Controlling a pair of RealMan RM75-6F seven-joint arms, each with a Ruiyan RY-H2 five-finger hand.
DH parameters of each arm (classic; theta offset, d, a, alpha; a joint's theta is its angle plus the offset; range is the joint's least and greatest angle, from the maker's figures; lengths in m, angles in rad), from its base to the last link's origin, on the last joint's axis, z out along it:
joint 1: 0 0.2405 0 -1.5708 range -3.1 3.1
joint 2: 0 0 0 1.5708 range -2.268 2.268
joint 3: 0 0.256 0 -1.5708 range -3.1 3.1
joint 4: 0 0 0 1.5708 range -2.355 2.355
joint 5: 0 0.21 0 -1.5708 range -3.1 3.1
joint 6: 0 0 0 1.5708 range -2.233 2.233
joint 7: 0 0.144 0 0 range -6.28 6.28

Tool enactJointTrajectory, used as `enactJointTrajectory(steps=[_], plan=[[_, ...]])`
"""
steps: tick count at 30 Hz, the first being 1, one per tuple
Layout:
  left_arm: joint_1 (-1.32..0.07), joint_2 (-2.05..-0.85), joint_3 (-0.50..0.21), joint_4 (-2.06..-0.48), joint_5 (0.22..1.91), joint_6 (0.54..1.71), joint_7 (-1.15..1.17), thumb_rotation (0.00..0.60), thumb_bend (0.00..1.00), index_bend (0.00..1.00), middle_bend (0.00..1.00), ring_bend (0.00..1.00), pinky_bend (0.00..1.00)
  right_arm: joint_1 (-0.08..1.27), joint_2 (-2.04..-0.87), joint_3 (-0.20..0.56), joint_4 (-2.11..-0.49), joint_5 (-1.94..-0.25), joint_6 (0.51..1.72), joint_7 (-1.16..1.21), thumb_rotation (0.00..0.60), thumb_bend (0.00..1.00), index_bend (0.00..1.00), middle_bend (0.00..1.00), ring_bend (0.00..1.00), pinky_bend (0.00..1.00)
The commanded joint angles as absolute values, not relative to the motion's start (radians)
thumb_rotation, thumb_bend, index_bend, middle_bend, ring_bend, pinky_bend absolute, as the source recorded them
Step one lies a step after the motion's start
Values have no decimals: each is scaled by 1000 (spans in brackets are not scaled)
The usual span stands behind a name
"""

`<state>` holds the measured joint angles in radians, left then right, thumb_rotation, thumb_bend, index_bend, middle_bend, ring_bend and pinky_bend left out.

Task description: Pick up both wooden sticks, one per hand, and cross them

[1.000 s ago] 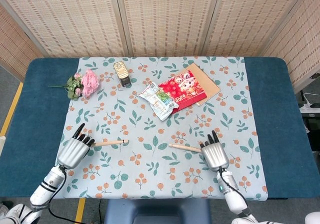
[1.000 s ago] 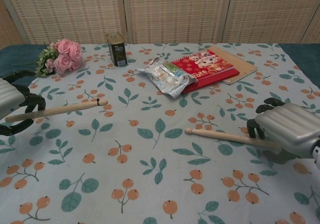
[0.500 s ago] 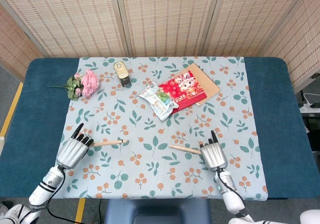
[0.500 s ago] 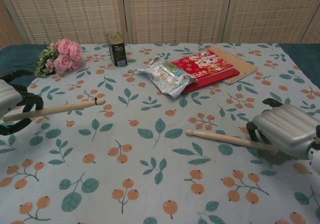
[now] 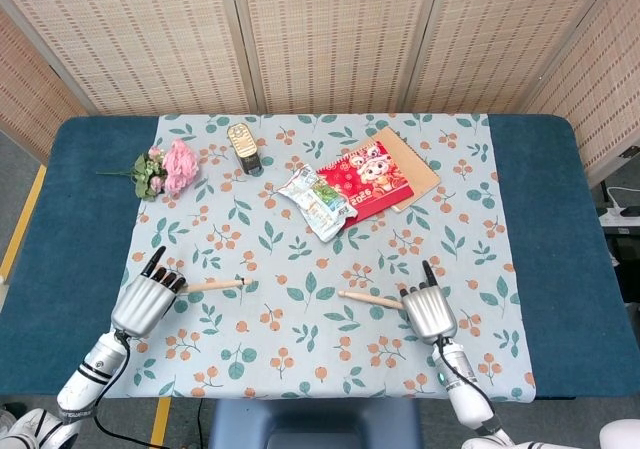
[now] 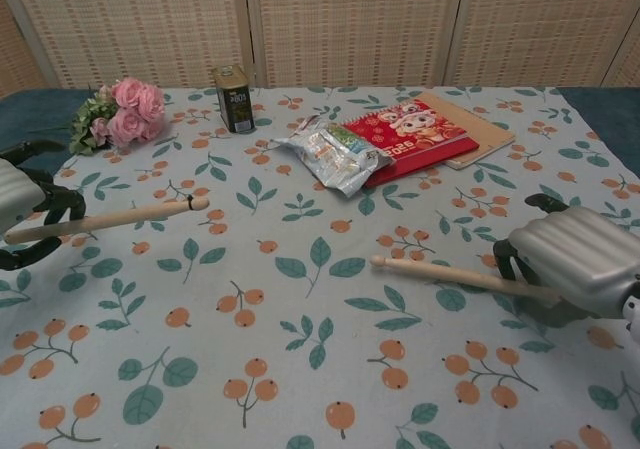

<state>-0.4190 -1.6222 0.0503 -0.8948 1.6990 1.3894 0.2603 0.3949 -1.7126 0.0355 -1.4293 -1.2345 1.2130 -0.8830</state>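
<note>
Two pale wooden sticks are in play on the leaf-patterned cloth. My left hand (image 5: 146,299) (image 6: 25,214) grips the butt of one stick (image 5: 215,285) (image 6: 115,217), whose rounded tip points toward the table's middle. My right hand (image 5: 428,309) (image 6: 575,259) grips the other stick (image 5: 368,297) (image 6: 455,275), its tip also pointing inward. The two tips stand well apart. In the chest view both sticks sit low over the cloth; I cannot tell whether they touch it.
Pink flowers (image 5: 170,167) lie at the back left. A small tin (image 5: 243,147) stands behind the middle. A snack bag (image 5: 317,201) rests beside a red calendar (image 5: 370,179) on brown card at the back right. The cloth (image 5: 300,359) covers a blue table (image 5: 70,219).
The left stick's tip has drifted slightly left with the hand. The right hand and its stick have shifted only a little.
</note>
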Motion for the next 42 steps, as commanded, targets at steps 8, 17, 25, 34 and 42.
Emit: enactJointTrajectory(steps=[8,17,25,34,42], plan=[[-423,-1628,30,-894,1676,1382,271,600,511,863,880,473,121,390,-1684,35,-1402,-1307,1244,-761,600,475,990,871,565,0],[-454,-1639,-17,-922,1636,1350,287,600,512,868,883,483,124,406,-1669,30,-1408,-1432,1269,-578,600,475,992,873,574,0],[-541,-1620,-96,-1058,1580,1257,393,600,511,868,884,486,130,415,-1672,26,-1493,-1567,1346,-487,600,475,995,876,578,11],[-615,-1607,-169,-1286,1480,1136,449,600,511,869,884,492,132,459,-1720,78,-1539,-1585,1317,-513,600,475,995,876,578,25],[-641,-1573,-217,-1482,1369,1089,475,600,512,871,888,500,136,488,-1773,129,-1536,-1539,1285,-585,600,475,995,877,579,25]])
